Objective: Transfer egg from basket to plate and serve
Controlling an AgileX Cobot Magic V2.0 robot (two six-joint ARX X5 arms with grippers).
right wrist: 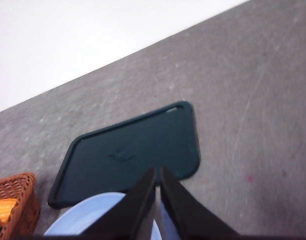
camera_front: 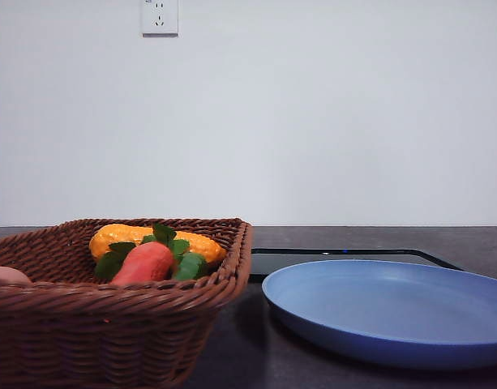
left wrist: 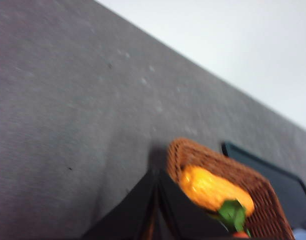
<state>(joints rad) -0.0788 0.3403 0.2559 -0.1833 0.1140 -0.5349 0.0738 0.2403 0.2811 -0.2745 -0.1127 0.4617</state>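
The brown wicker basket (camera_front: 110, 304) stands at the front left of the dark table. The pinkish-tan egg (camera_front: 5, 275) peeks over its near rim at the far left, mostly hidden. The blue plate (camera_front: 394, 312) lies to the right of the basket, with nothing on it. My left gripper (left wrist: 156, 172) is shut and holds nothing; it hovers above the table just off a corner of the basket (left wrist: 232, 172). My right gripper (right wrist: 157, 170) is shut and holds nothing. It hangs short of the plate (right wrist: 100, 215), toward the near right.
In the basket lie a yellow-orange corn-like toy (camera_front: 151, 239) and an orange-red carrot-like toy (camera_front: 144, 262) with green leaves. A flat black tray (right wrist: 133, 152) lies behind the plate. Bare grey tabletop (left wrist: 68, 110) stretches beyond the basket and to the right of the tray.
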